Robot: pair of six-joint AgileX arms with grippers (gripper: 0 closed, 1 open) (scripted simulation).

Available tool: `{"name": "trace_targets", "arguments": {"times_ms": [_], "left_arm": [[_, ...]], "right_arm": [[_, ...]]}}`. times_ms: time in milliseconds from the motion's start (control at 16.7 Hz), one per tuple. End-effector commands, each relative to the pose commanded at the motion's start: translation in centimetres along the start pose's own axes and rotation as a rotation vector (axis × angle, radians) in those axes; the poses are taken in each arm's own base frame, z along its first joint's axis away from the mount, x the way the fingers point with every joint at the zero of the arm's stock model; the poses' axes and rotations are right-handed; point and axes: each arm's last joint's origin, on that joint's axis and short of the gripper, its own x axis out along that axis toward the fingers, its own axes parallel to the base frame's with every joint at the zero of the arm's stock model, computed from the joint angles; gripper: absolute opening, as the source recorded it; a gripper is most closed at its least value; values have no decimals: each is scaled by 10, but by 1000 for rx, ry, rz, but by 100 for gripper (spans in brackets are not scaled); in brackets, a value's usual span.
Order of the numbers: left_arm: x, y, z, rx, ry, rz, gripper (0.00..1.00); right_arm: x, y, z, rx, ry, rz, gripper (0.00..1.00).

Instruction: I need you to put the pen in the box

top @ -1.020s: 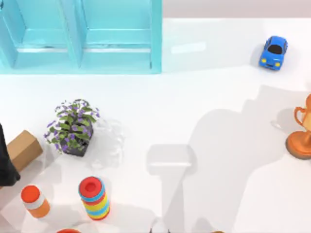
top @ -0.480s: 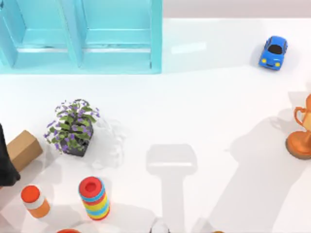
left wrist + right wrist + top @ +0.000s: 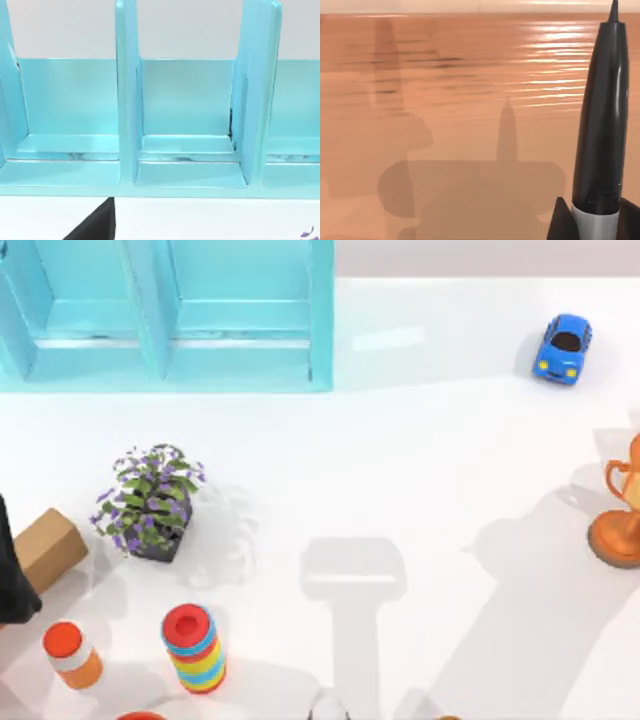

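Top view: the left arm (image 3: 14, 565) is sitting parked at the table's left edge, right beside the brown box (image 3: 48, 545). A potted plant (image 3: 152, 502) with purple flowers is standing just right of that box. Below them, an orange-and-white bottle (image 3: 72, 654) and a striped ring stack (image 3: 194, 647) are standing side by side, a little apart. A teal rack (image 3: 165, 315) is taking up the top left of the table. Over on the right, a blue toy car (image 3: 562, 347) is sitting near the top, and an orange trophy (image 3: 622, 510) is standing at the right edge, well apart from the car. Long grey shadows are lying across the white table (image 3: 400, 440).

Left wrist view: the camera is looking straight into the rack (image 3: 190, 125), with 3 of its compartments showing between upright dividers. A black sliver of the left gripper (image 3: 97, 227) is poking in at the edge; whether it is open or closed, I cannot tell.

Right wrist view: here is the pen (image 3: 600, 125), sticking out of the right gripper (image 3: 595, 222) with its black cap pointing away. The dark fingers (image 3: 559, 222) are pressing on either side of the white barrel, clamping it. Behind it, a glossy orange-brown surface (image 3: 445, 100) is catching the pen's shadow.
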Motion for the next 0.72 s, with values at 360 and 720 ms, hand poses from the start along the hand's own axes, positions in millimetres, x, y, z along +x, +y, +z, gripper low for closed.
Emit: {"name": "trace_targets", "arguments": {"times_ms": [360, 720], "left_arm": [[0, 0, 0, 0, 0, 0, 100], [0, 0, 0, 0, 0, 0, 100]], "right_arm": [[24, -1, -15, -3, 5, -12, 0], [36, -2, -22, 5, 2, -7, 0]]}}
